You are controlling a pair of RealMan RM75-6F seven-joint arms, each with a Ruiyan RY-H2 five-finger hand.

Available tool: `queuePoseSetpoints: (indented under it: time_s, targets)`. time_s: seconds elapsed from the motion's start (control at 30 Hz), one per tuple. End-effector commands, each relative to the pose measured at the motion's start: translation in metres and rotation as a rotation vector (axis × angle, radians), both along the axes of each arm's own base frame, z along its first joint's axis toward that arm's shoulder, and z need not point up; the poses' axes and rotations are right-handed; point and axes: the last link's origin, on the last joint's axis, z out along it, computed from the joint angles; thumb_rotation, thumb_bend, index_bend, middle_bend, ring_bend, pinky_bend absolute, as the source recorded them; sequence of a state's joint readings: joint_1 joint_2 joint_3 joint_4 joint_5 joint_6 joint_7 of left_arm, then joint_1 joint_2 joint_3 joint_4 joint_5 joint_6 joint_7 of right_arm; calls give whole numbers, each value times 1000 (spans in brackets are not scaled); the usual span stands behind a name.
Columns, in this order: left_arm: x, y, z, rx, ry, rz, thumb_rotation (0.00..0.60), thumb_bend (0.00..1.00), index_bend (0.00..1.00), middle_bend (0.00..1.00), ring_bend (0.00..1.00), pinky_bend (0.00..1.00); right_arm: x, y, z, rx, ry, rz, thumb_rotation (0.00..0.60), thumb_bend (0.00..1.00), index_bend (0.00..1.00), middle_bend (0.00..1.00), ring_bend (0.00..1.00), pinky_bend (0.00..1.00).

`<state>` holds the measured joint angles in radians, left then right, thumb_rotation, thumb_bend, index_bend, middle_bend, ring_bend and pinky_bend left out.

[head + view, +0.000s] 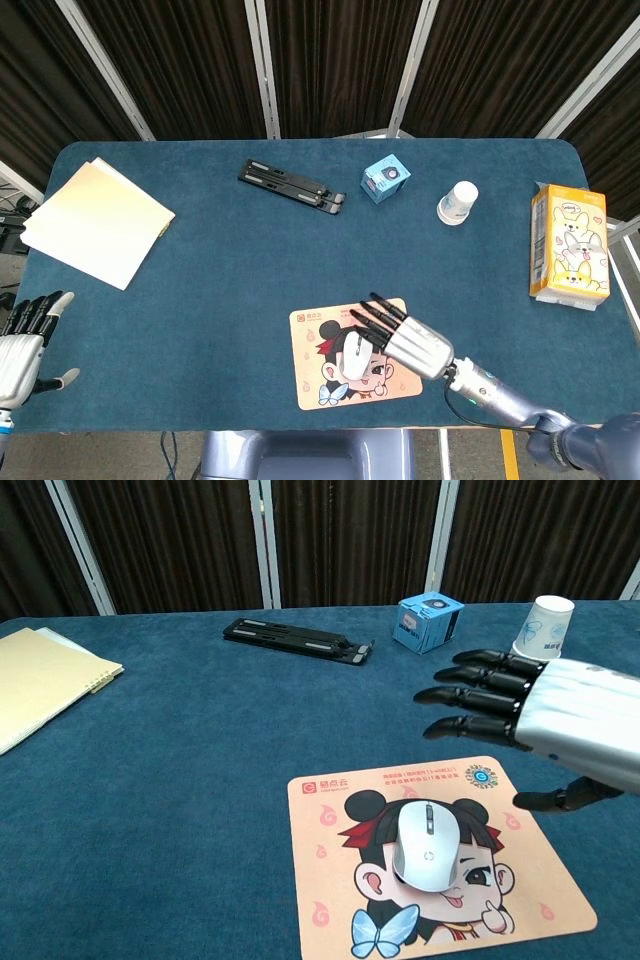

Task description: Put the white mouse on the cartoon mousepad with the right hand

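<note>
Blue tabletop (200, 270) bearing, in descending size: a cream folder (96, 222) at the far left; the cartoon mousepad (430, 855) near the front edge; a yellow tissue box (568, 245) at the far right; a black folding stand (292, 186) toward the back; a small blue box (385, 180) and an inverted paper cup (457, 203) beside it. The white mouse (427, 846) lies on the mousepad, over the cartoon face. The right hand (545, 715) hovers above and to the right of the mouse, released, fingers spread, touching nothing. The left hand (25, 338) rests off the tabletop's left front corner, fingers extended, empty.
</note>
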<state>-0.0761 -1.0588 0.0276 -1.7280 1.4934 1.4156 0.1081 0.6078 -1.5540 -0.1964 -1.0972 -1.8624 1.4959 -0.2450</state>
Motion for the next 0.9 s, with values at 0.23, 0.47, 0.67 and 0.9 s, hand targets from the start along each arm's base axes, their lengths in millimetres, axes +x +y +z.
queuePoseSetpoints:
  time_s: [0.23, 0.47, 0.67, 0.9]
  targets:
    - [2, -5, 1, 21, 16, -48, 600, 94, 0, 0, 0, 0, -29, 39, 79, -177, -280, -546, 600, 178, 161, 46, 0, 0]
    - [3, -7, -1, 20, 33, -70, 600, 94, 0, 0, 0, 0, -50, 72, 105, -177, -340, -801, 600, 175, 139, 0, 0, 0]
    - [3, -7, -3, 19, 44, -77, 600, 95, 0, 0, 0, 0, -59, 80, 112, -210, -377, -868, 600, 175, 121, 0, 0, 0]
    - [3, -6, -2, 39, 34, -62, 600, 94, 0, 0, 0, 0, -60, 81, 113, -238, -409, -880, 600, 177, 120, 0, 0, 0]
